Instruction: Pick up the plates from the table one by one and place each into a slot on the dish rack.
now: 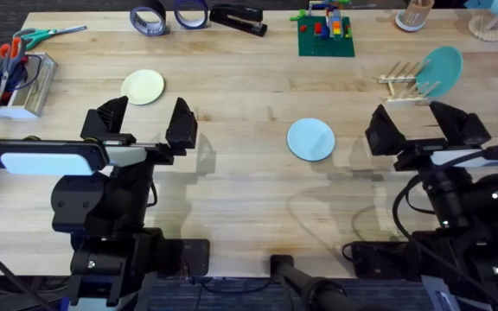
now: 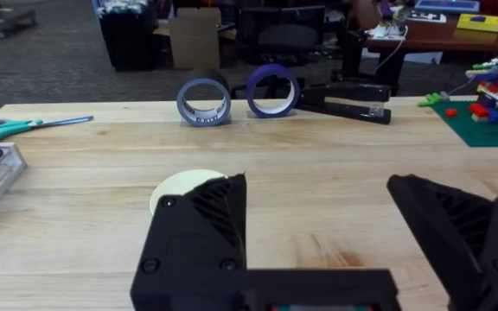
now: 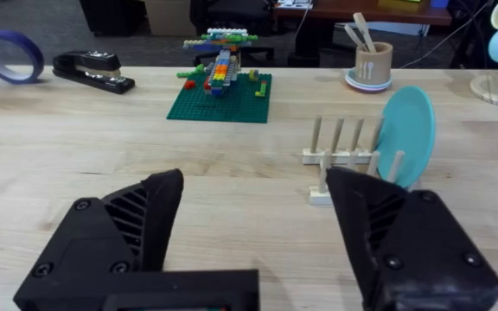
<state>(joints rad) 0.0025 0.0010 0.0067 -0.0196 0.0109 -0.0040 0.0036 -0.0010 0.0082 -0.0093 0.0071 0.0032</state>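
Pale butcher-block table (image 1: 232, 186) carries a cream-yellow plate (image 1: 143, 86) and a light blue plate (image 1: 310, 139); a teal plate (image 1: 439, 72) stands in the dish rack (image 1: 402, 83). Left gripper (image 1: 145, 125) and right gripper (image 1: 424, 128) gape wide, empty. Dark carpet lies beyond.

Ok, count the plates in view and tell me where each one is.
3. A cream-yellow plate lies on the table far left, a light blue plate lies mid-table, and a teal plate stands in the dish rack.
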